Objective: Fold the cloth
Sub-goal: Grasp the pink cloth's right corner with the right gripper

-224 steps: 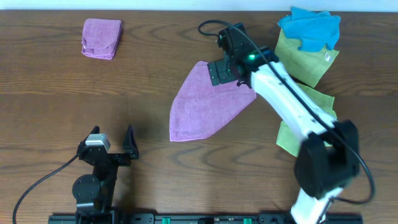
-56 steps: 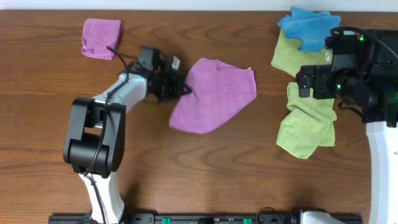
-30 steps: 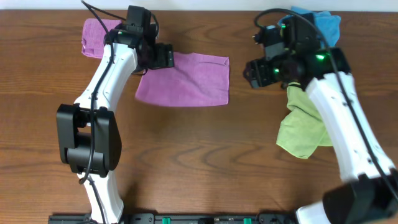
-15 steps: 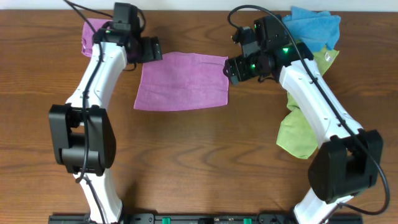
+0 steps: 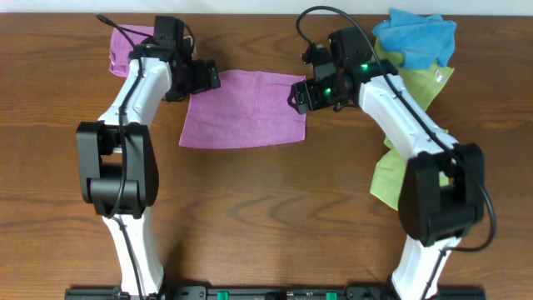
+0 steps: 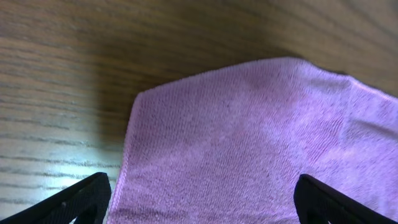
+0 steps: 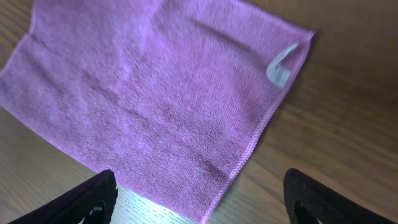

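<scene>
The purple cloth (image 5: 243,110) lies spread flat on the table at the middle back. Its white tag (image 7: 281,65) shows near one corner in the right wrist view. My left gripper (image 5: 202,81) is open at the cloth's far left corner; in its wrist view the cloth (image 6: 249,143) spans the gap between the fingers (image 6: 202,202). My right gripper (image 5: 301,96) is open at the cloth's far right corner, with the cloth's side edge (image 7: 186,118) between its fingers (image 7: 202,199). Neither gripper holds the cloth.
A small folded purple pad (image 5: 125,48) lies at the back left behind my left arm. At the right are yellow-green cloths (image 5: 398,167) and a blue cloth (image 5: 415,37) on top of them at the back right.
The cloth went from a slanted four-sided shape to a flat rectangle. Both grippers have come to its far corners; since half a second ago the right gripper has shifted slightly left.
</scene>
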Controlling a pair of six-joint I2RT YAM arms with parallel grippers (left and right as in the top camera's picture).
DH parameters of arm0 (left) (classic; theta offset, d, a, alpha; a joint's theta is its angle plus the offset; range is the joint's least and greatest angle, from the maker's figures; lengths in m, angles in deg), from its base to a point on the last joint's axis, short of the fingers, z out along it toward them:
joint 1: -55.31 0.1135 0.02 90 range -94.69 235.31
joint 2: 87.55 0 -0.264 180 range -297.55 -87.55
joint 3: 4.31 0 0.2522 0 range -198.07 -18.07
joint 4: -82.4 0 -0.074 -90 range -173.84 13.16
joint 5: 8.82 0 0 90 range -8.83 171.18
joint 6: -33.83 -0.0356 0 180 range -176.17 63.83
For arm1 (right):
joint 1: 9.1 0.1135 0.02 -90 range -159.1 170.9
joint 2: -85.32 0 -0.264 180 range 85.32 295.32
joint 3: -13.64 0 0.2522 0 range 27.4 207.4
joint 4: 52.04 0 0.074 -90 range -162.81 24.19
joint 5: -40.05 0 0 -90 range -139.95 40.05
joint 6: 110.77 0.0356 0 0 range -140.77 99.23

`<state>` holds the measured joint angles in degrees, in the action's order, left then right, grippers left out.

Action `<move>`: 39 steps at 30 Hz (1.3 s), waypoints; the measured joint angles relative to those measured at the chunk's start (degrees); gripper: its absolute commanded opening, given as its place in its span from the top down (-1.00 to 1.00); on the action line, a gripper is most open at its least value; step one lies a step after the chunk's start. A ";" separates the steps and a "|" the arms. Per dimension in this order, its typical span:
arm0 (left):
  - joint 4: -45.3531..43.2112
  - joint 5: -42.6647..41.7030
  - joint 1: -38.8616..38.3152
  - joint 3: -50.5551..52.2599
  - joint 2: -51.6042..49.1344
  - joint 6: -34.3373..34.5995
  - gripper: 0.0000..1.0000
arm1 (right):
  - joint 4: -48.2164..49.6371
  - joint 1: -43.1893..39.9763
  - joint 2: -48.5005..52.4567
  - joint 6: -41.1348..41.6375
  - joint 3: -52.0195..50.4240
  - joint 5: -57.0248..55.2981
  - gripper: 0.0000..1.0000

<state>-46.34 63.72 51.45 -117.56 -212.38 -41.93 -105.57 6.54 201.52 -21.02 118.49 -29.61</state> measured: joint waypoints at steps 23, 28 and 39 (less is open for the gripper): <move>-4.92 -3.69 2.40 0.00 -3.87 2.51 -0.91 | 5.25 -4.20 5.33 4.87 -0.09 7.65 -0.77; -6.60 -4.68 3.13 0.00 -4.13 3.98 -0.91 | 6.73 -4.24 7.06 6.21 -0.09 8.44 -0.76; -8.39 -6.64 3.32 -0.13 -6.21 5.95 -0.91 | 7.82 -4.42 7.15 7.48 -0.09 8.72 -0.74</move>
<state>-54.73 57.08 54.77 -117.69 -218.59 -35.99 -97.75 2.12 208.67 -13.55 118.40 -20.89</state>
